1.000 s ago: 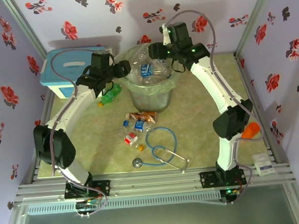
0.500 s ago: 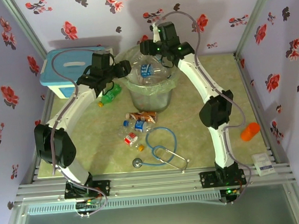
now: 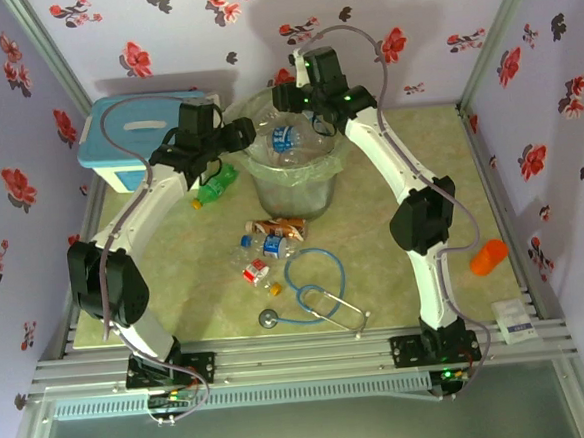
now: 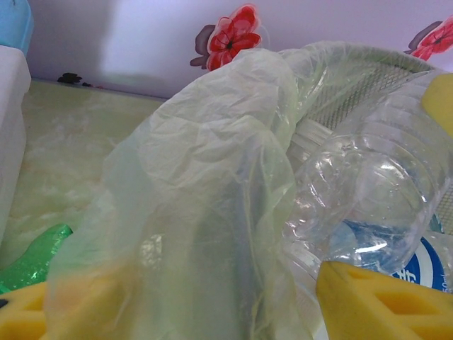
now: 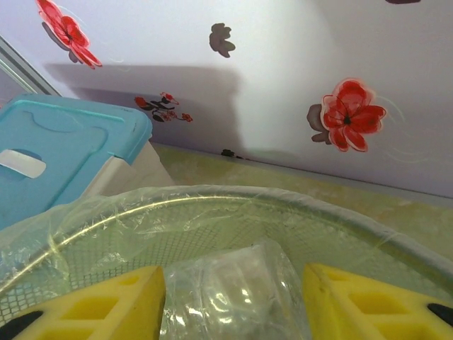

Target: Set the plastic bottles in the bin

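Floral backdrop (image 5: 283, 57); clear bottle (image 5: 233, 301) clamped in right gripper (image 5: 232, 270), above bin (image 5: 212, 202).

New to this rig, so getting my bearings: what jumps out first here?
The lined bin stands at the far middle of the table, with the left gripper at its rim. The right gripper holds a clear bottle over it. More bottles and a blue stethoscope lie in front.

Left wrist: bag liner (image 4: 205, 184) veils one yellow pad (image 4: 35, 312) of left gripper (image 4: 212, 304); you can't see behind its folds. Green bottle (image 4: 32, 258) mostly hidden, cut by left edge.
Right wrist: crumpled clear bottle (image 5: 226, 304) between pads of right gripper (image 5: 233, 283), lower part cut off.
Top: labels on loose bottles (image 3: 264, 243) too small for you to read.
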Tool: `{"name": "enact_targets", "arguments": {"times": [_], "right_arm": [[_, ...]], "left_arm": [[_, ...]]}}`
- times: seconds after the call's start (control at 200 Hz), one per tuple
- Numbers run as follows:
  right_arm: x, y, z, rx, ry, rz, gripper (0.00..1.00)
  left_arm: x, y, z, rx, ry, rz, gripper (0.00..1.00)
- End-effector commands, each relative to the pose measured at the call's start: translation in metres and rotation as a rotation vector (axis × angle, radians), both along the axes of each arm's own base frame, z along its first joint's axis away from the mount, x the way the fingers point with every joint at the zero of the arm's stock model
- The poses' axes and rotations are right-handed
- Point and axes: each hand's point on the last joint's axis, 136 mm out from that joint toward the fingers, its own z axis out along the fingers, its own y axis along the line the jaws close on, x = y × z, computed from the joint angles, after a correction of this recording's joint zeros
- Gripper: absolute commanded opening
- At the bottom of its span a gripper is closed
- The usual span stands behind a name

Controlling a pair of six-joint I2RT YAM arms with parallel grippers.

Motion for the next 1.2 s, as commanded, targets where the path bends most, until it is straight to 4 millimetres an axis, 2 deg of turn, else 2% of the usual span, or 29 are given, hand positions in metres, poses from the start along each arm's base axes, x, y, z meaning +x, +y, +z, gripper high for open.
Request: {"name": "enact_targets", "arguments": {"times": [0.0,0.09,0.16,0.265,0.435,0.57,0.69,0.805,0.86,0.945,1.005,1.015,1.065,1.095,1.195], "right_arm": [[-0.043,0.014,-0.103,-0.167,0.275,0.086,0.53],[-0.045,0.016,-0.107,-0.173,0.283,0.090,0.52],[-0.044,0.014,-0.091,-0.169,0.249,0.081,0.52],[-0.042,0.009,-0.045,-0.154,0.161,0.070,0.56],[-0.045,-0.005,0.029,-0.096,0.032,0.048,0.67],[-0.049,-0.025,0.074,-0.066,-0.048,0.004,0.73],[-0.052,-0.055,0.092,-0.080,-0.072,-0.076,0.78],[-0.058,-0.082,0.091,-0.070,-0.045,-0.118,0.79],[-0.062,-0.096,0.089,-0.053,-0.030,-0.137,0.79],[-0.073,-0.115,0.087,-0.015,-0.020,-0.159,0.79],[-0.080,-0.129,0.080,0.004,-0.005,-0.179,0.79],[-0.081,-0.131,0.079,0.007,-0.003,-0.183,0.79],[-0.086,-0.143,0.075,0.019,0.005,-0.203,0.79],[-0.090,-0.149,0.073,0.026,0.007,-0.215,0.79],[-0.098,-0.168,0.066,0.058,0.023,-0.248,0.79]], "left_arm": [[0.004,-0.004,-0.015,0.008,0.035,-0.015,0.67],[0.004,-0.004,-0.011,0.007,0.028,-0.017,0.67],[0.004,-0.004,-0.005,0.005,0.018,-0.019,0.68],[0.002,-0.003,0.010,0.001,-0.009,-0.024,0.70],[-0.004,0.001,0.047,0.000,-0.081,-0.033,0.76],[-0.012,0.005,0.083,0.020,-0.163,-0.055,0.81],[-0.020,0.009,0.105,0.038,-0.205,-0.070,0.87],[-0.031,0.018,0.115,0.068,-0.222,-0.066,0.91],[-0.037,0.029,0.112,0.094,-0.218,-0.039,0.91],[-0.046,0.052,0.094,0.121,-0.184,0.020,0.91],[-0.051,0.072,0.065,0.117,-0.126,0.077,0.91],[-0.053,0.075,0.066,0.109,-0.129,0.086,0.91],[-0.057,0.090,0.037,0.085,-0.071,0.137,0.90],[-0.061,0.099,0.031,0.058,-0.063,0.171,0.89],[-0.069,0.126,-0.018,0.041,0.004,0.254,0.88]]}}
